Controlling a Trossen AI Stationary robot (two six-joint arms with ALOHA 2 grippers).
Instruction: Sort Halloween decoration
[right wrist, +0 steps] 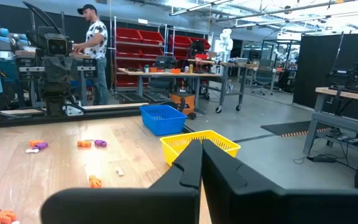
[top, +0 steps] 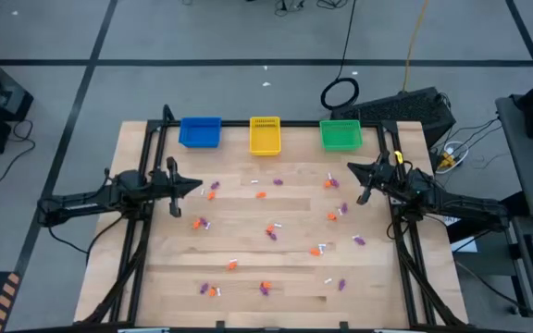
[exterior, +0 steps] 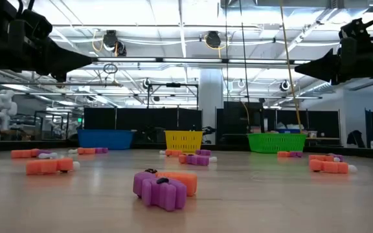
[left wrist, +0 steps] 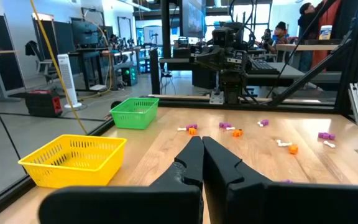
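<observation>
Hovering above opposite worktop sides, left gripper and right gripper both have fingers pressed together, empty, with Halloween decoration scattered between them.

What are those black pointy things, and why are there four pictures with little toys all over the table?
Those are two robot arms. Each ends in a gripper, like a two-finger hand: the left gripper and the right gripper. Both are shut and hold nothing. One camera looks down from above, one sits low at table height, and one rides on each wrist. Scattered on the wooden table are the tiny orange, purple and white Halloween decorations. Along the far edge stand a blue basket, a yellow basket and a green basket. In the room behind, a person stands at a bench.
</observation>
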